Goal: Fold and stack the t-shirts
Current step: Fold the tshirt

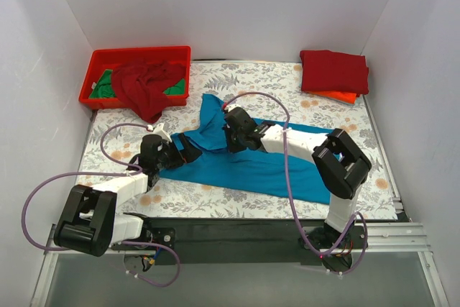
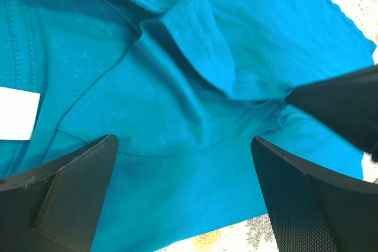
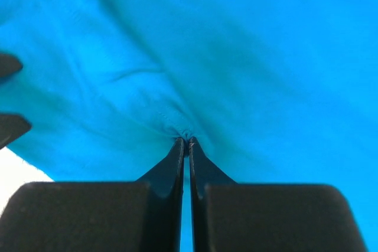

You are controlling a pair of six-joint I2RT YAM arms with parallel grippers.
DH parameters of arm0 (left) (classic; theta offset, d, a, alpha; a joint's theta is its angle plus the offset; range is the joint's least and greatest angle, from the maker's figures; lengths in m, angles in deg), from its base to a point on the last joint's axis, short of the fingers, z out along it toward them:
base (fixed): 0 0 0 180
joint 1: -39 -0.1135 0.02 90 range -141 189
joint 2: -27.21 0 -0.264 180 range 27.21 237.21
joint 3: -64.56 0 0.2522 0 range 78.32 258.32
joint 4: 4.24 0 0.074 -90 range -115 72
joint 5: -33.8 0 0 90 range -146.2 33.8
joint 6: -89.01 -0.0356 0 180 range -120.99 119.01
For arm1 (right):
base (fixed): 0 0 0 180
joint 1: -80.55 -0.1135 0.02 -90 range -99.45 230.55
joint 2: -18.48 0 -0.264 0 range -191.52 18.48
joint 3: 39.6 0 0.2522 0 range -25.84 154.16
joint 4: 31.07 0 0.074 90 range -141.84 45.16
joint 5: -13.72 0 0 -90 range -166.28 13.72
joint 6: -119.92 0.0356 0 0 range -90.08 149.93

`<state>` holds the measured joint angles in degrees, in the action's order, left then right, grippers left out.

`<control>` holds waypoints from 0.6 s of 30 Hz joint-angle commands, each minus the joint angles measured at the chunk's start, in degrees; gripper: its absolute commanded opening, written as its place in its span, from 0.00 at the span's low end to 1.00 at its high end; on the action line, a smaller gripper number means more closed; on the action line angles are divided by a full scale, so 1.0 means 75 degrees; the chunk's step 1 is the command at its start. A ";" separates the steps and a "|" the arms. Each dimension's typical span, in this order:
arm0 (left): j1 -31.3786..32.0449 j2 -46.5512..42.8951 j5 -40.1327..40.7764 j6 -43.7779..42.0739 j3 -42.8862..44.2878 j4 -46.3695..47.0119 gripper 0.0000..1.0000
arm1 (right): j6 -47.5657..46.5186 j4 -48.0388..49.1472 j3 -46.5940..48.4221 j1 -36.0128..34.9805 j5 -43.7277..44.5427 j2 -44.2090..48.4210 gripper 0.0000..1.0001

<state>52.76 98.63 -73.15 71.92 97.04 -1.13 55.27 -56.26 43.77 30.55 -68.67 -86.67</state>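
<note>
Right wrist, R gripper (image 3: 186, 140) nips blue tee (image 3: 254, 57), L gripper (image 2: 183, 141) spread

No text, brand, number or sign can be read in any view. The only label in sight is a small white rectangular tag (image 2: 18, 113) on the teal cotton t-shirt (image 2: 177, 87), at about nine o'clock in the left wrist view, and it shows plain white with no legible print

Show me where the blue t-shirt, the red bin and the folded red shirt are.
blue t-shirt (image 1: 244, 167), top external view, the flat body of the shirt.
red bin (image 1: 140, 49), top external view, its far rim.
folded red shirt (image 1: 334, 70), top external view, the middle of its top face.
</note>
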 commanded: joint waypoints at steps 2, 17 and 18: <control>0.0099 0.0157 0.0209 -0.0076 0.0141 -0.0198 0.96 | 0.0043 0.0268 -0.0069 0.0408 -0.0253 0.0261 0.06; 0.0275 0.0415 0.0350 -0.0135 0.0304 -0.0303 0.96 | 0.0148 0.0421 -0.0327 0.0948 -0.0781 0.0074 0.10; 0.0286 0.0404 0.0361 -0.0135 0.0305 -0.0326 0.96 | 0.0137 0.0421 -0.0339 0.0948 -0.0781 0.0097 0.13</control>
<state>54.46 101.03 -71.86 71.85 98.66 -0.17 55.77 -54.75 41.60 37.57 -73.74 -86.58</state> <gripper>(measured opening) 0.960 0.108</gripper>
